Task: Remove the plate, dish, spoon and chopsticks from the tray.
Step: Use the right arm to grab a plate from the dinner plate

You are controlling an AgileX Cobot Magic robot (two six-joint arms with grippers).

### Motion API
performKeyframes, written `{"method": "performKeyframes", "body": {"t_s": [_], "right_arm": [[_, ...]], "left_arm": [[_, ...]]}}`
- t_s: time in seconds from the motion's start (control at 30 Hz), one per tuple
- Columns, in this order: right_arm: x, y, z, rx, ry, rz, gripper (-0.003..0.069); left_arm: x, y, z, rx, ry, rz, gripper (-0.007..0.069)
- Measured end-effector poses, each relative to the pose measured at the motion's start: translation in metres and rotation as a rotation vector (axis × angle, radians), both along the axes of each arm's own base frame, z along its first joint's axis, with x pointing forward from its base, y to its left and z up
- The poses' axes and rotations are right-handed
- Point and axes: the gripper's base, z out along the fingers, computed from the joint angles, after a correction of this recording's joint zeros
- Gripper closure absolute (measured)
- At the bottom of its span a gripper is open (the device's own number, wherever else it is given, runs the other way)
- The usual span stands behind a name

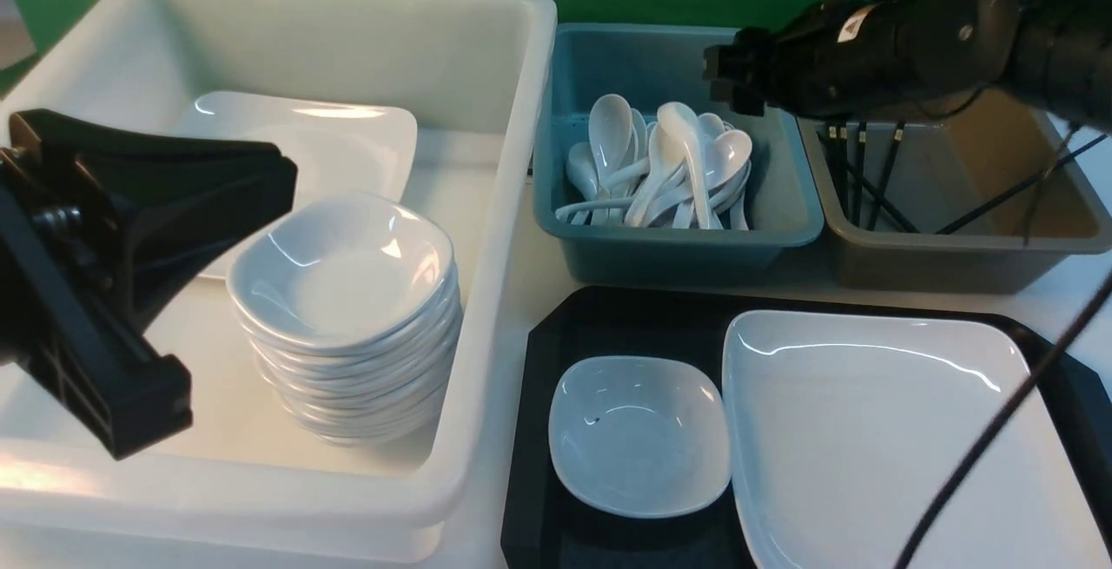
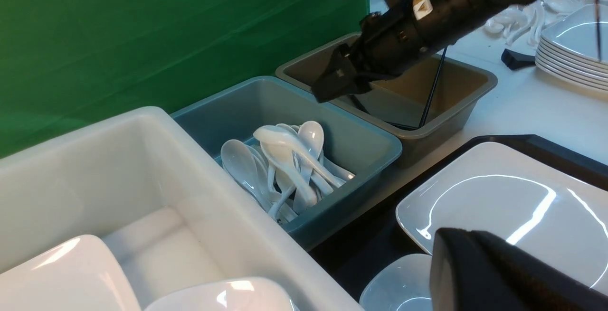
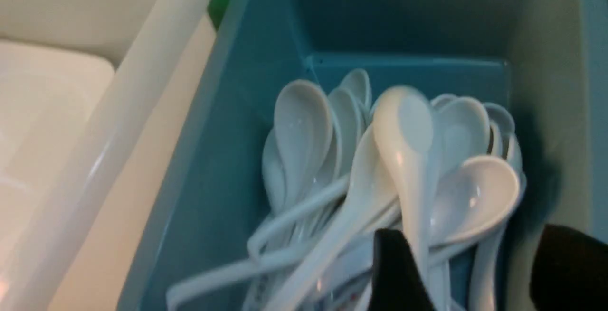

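resting on the tray [image 1: 625, 317]: the plate [image 1: 877, 430] toward 3 o'clock and the dish [image 1: 638, 434] toward 9 o'clock, rims just beside each other.
spoon [image 3: 403, 130]: off the tray, topmost on the spoon pile [image 1: 660, 178] in the teal tub [image 1: 678, 248], at 12 o'clock from the tray.
chopsticks [image 1: 856, 174]: several lean in the brown tub [image 1: 956, 265] at 1 o'clock; which pair is the task's i cannot tell.
right claw [image 1: 728, 78]: released, fingers spread above the spoon pile, holding nothing.
left claw [image 1: 261, 182]: clenched and empty, over the white tub [image 1: 486, 230] at 9 o'clock.
plate handling: probably the heavier piece, stiff, glossy, slippery and breakable; pinch its raised rim at one side, not the flat centre.
dish handling: likely lighter, equally slick and brittle; close over the rim wall.
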Motion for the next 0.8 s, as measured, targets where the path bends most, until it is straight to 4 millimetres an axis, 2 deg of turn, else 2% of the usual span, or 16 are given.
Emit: {"method": "performKeyframes", "body": {"t_s": [0.03, 0.07, 0.1, 0.17, 0.2, 0.23, 0.27, 0.33, 0.43, 0.5, 0.53, 0.57, 0.63, 0.7, 0.8], "right_arm": [[-0.01, -0.002, 0.009, -0.03, 0.027, 0.033, 0.0312], [-0.01, -0.002, 0.009, -0.034, 0.025, 0.037, 0.0321], [-0.032, -0.008, 0.027, -0.085, 0.092, 0.097, 0.0412], [-0.054, -0.013, 0.04, -0.123, 0.162, 0.142, 0.0485], [-0.057, -0.014, 0.041, -0.129, 0.171, 0.149, 0.0496], [-0.07, -0.016, 0.046, -0.15, 0.209, 0.17, 0.0513], [-0.091, -0.018, 0.049, -0.198, 0.256, 0.202, 0.0528], [-0.121, -0.016, 0.043, -0.272, 0.323, 0.232, 0.0533], [-0.161, -0.01, 0.023, -0.385, 0.401, 0.267, 0.0531], [-0.189, -0.002, 0.004, -0.466, 0.441, 0.296, 0.0507], [-0.194, 0.0, 0.0, -0.477, 0.45, 0.297, 0.0498], [-0.213, 0.009, -0.018, -0.54, 0.476, 0.333, 0.044], [-0.23, 0.02, -0.038, -0.594, 0.489, 0.365, 0.0328], [-0.239, 0.029, -0.056, -0.625, 0.483, 0.378, 0.0214], [-0.239, 0.041, -0.072, -0.626, 0.465, 0.385, 0.013]], "left_arm": [[0.0, 0.0, 0.0, 0.0, 0.001, -0.001, 0.0617], [0.0, 0.0, 0.0, 0.0, 0.001, -0.001, 0.0617], [0.0, 0.0, 0.0, 0.001, 0.002, -0.002, 0.0617], [0.0, 0.0, -0.001, 0.007, 0.006, -0.002, 0.0617], [0.0, 0.0, -0.001, 0.007, 0.006, -0.002, 0.0617], [0.0, 0.0, -0.001, 0.011, 0.006, 0.001, 0.0617], [0.002, 0.0, -0.002, 0.021, 0.012, 0.007, 0.0617], [0.004, 0.0, -0.004, 0.031, 0.018, 0.014, 0.0617], [0.005, 0.0, -0.005, 0.037, 0.024, 0.017, 0.0617], [0.005, 0.0, -0.005, 0.038, 0.025, 0.018, 0.0617], [0.006, 0.0, -0.005, 0.038, 0.027, 0.019, 0.0617], [0.006, 0.0, -0.005, 0.034, 0.03, 0.02, 0.0617], [0.006, 0.0, -0.005, 0.032, 0.031, 0.021, 0.0617], [0.006, 0.0, -0.005, 0.032, 0.031, 0.021, 0.0617], [0.006, 0.0, -0.005, 0.031, 0.032, 0.021, 0.0617]]}}
